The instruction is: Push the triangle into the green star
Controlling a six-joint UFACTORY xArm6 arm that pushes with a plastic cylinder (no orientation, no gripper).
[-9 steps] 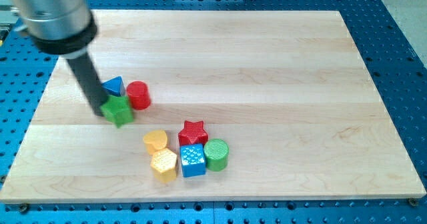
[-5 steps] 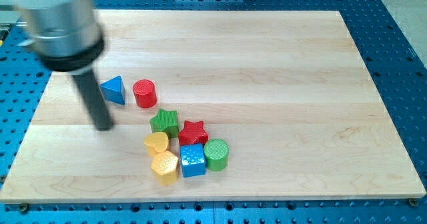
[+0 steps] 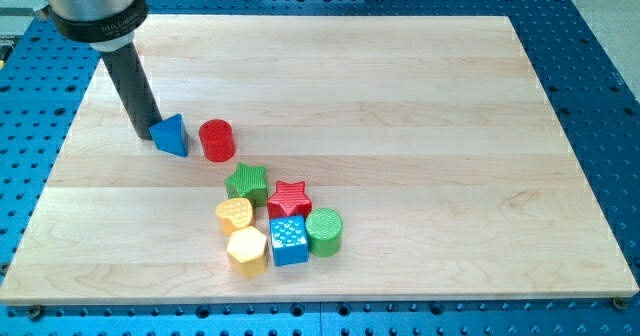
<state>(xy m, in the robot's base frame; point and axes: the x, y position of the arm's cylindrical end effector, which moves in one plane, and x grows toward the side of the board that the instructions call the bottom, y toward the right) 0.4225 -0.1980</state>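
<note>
The blue triangle [image 3: 171,135] lies on the wooden board at the view's left. My tip [image 3: 146,135] stands right at its left side, touching or nearly touching it. The green star [image 3: 247,184] lies lower and to the right of the triangle, apart from it. The star sits at the top of a cluster, next to the red star [image 3: 290,197] and the yellow heart [image 3: 235,214].
A red cylinder [image 3: 216,140] stands just right of the triangle. The cluster also holds a yellow hexagon [image 3: 247,250], a blue cube [image 3: 289,240] and a green cylinder [image 3: 324,230]. The wooden board [image 3: 400,106] rests on a blue perforated table.
The green star went from beside the triangle down-right to the cluster. My tip then moved up from below-left of the triangle to its left side.
</note>
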